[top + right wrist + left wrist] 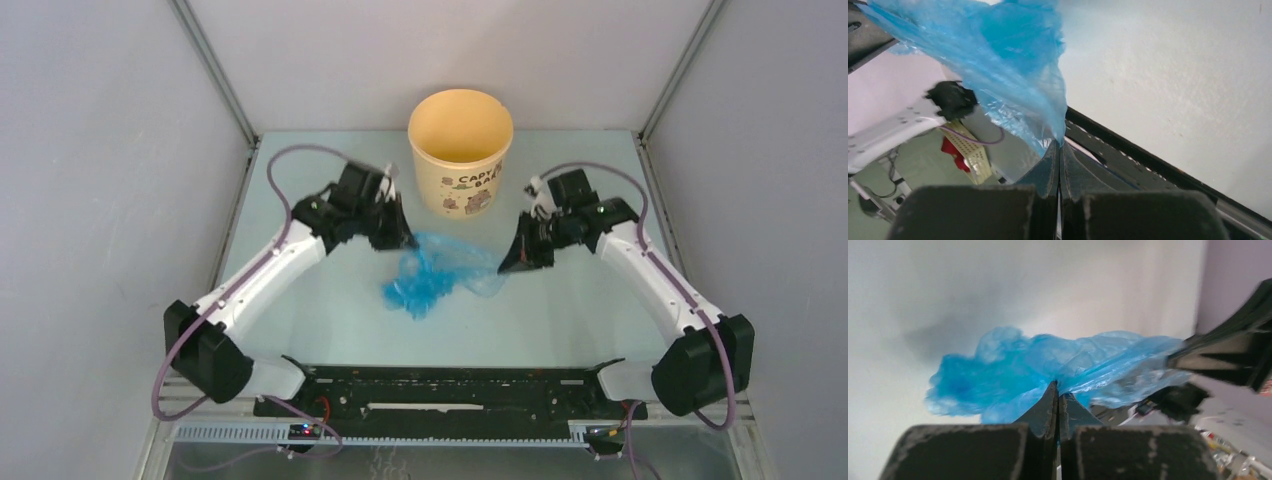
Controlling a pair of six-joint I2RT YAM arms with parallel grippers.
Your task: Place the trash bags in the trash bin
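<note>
1. The left end effector (1058, 395) and the right end effector (1060, 147) each pinch an edge of the trash bag (440, 270), which hangs just near of the trash bin (462, 190)
2. Lift both together, film taut, and clear the rim before lowering

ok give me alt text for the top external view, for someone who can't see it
The left gripper and the right gripper each pinch an opposite edge of a crumpled light-blue trash bag, which hangs between them over the pale table. A pale yellow trash bin, open at the top, stands upright just behind the bag.
</note>
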